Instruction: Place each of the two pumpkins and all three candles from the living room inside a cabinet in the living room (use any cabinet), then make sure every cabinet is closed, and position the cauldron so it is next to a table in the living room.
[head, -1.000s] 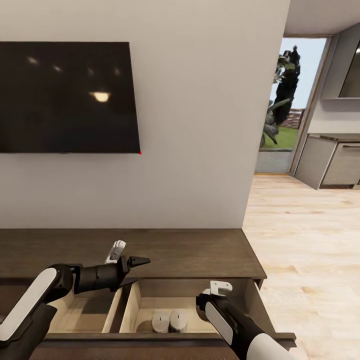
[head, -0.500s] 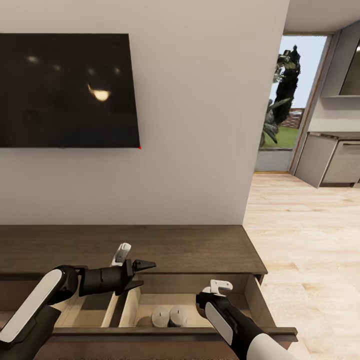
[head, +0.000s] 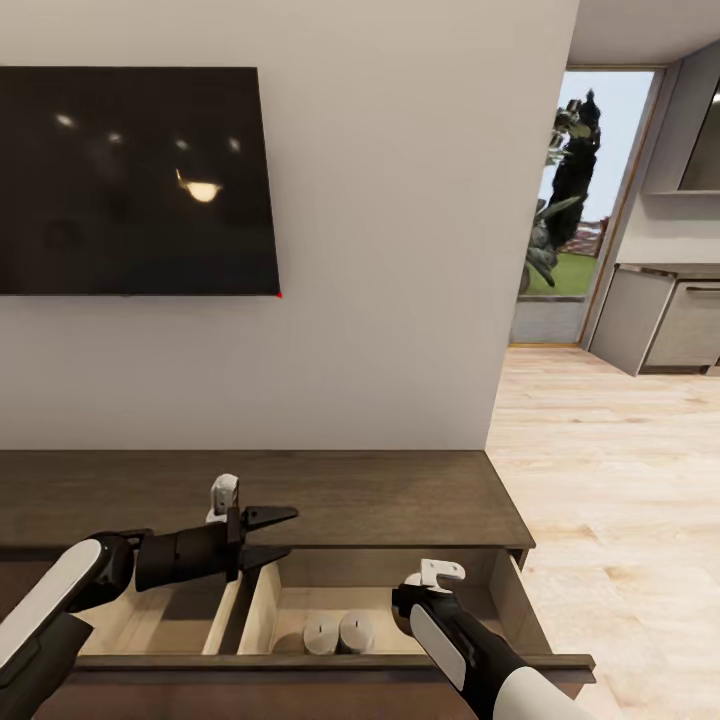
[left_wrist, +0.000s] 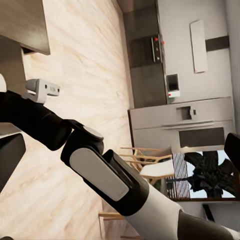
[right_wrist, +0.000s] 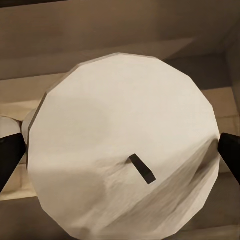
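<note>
Landmark: open drawer (head: 300, 605) of the cabinet (head: 400, 500), below the TV (head: 130, 180).

Right end effector (right_wrist: 120, 165) is down inside the drawer's right compartment, fingers either side of a white candle (right_wrist: 120, 145) seen top-on, wick visible. Looks held between them, though actual contact can't be confirmed. The candle's axis runs along the view, so the coming move is judged to be a straight drop and release; right arm is the one doing it. Two candles (head: 338, 632) already stand touching each other on the drawer floor, just left of the right arm (head: 450, 640) in the head view.

Left end effector (head: 268, 535) hangs over the drawer's divider, jaws apart, holding nothing.

Versus a second ago: left arm has pulled back toward the drawer's left end, the head camera has tilted slightly, the right arm is barely changed.
</note>
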